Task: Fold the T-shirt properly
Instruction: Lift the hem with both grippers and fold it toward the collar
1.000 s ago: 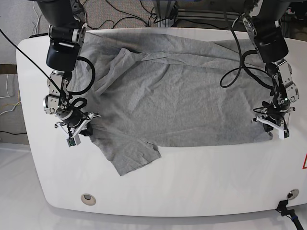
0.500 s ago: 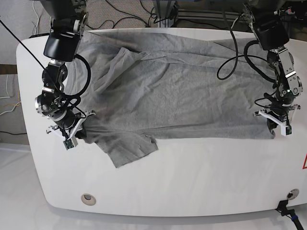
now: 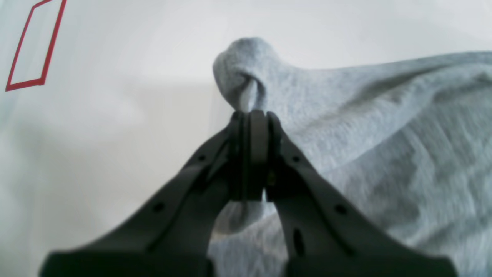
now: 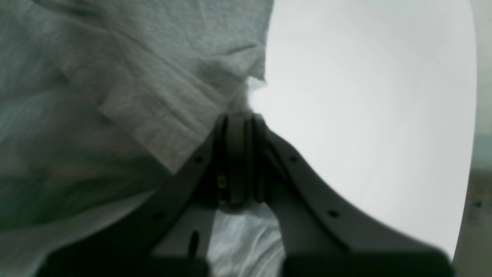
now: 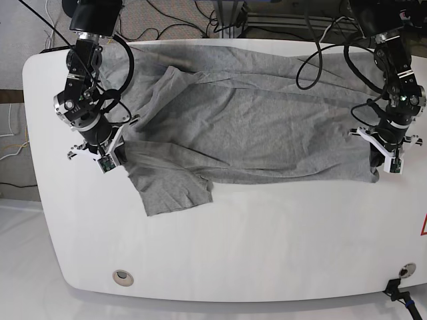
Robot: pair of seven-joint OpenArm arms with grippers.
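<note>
Left wrist view: the left tool (image 3: 250,115), at frame centre, is clamped on a bunched fold of the grey T-shirt (image 3: 384,134), which fills the right half; the white bench (image 3: 96,134) lies at left.

Right wrist view: the right tool (image 4: 238,117) pinches the shirt's edge; cloth fills the left half, bench the right.

Base view: the T-shirt (image 5: 253,120) spreads across the upper bench (image 5: 267,253), the right tool (image 5: 110,160) gripping it at frame left, the left tool (image 5: 387,160) at frame right.

heather-grey t-shirt (image 5: 247,127), white table (image 5: 267,247), black jaws.
</note>
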